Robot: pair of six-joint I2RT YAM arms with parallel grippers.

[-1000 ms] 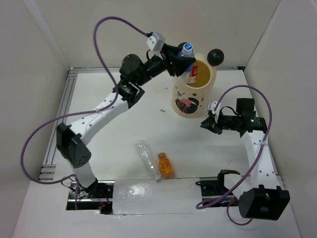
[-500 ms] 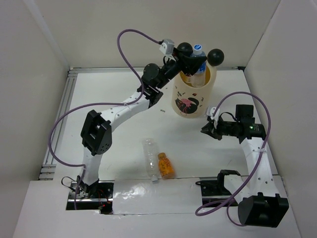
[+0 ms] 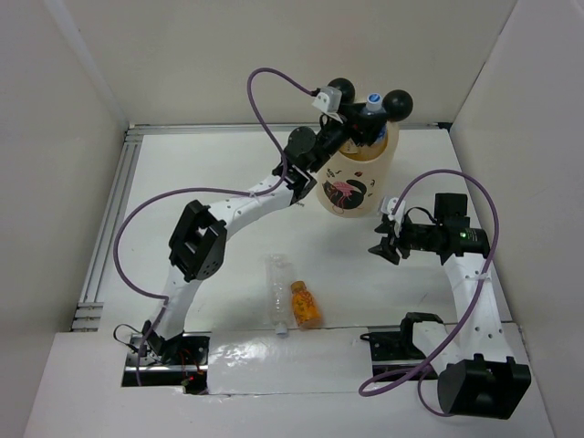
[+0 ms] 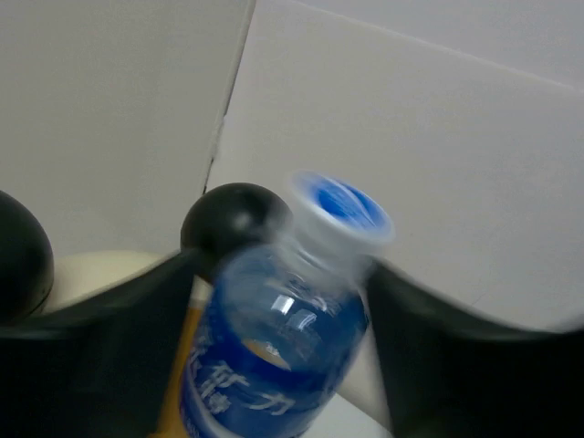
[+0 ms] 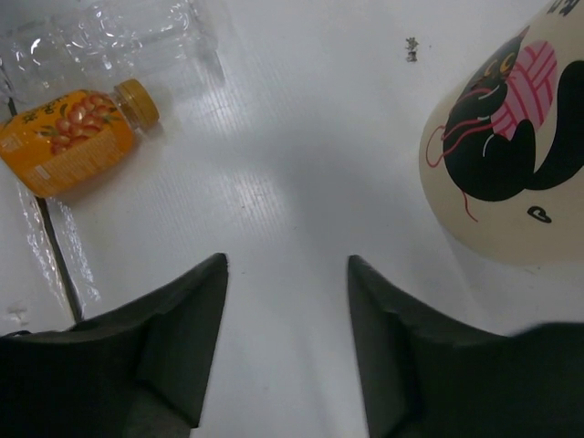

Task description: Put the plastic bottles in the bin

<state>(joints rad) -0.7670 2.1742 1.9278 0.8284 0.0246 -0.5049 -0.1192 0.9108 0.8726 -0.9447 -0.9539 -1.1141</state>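
The bin point(image 3: 354, 182), cream with two black ball ears, stands at the back of the table. My left gripper point(image 3: 359, 119) is over its mouth. A blue-label bottle point(image 3: 371, 111) stands upright in the mouth. In the left wrist view this bottle point(image 4: 274, 356) is blurred between my spread fingers point(image 4: 119, 319), with a gap on each side, above the bin rim point(image 4: 100, 266). A clear unlabelled bottle point(image 3: 277, 294) and a stubby orange bottle point(image 3: 305, 305) lie on the table near the front. My right gripper point(image 3: 383, 239) is open and empty, right of them and just in front of the bin.
White walls enclose the table on three sides. The right wrist view shows my right gripper point(image 5: 287, 265) low over the table, the orange bottle point(image 5: 73, 132) and clear bottle point(image 5: 109, 41) ahead to the left, the bin point(image 5: 511, 155) at the right.
My left arm has swung right and carried the blue-label bottle from the bin's left rim to over its mouth. The bottle now sits looser between the fingers. The right arm has barely moved.
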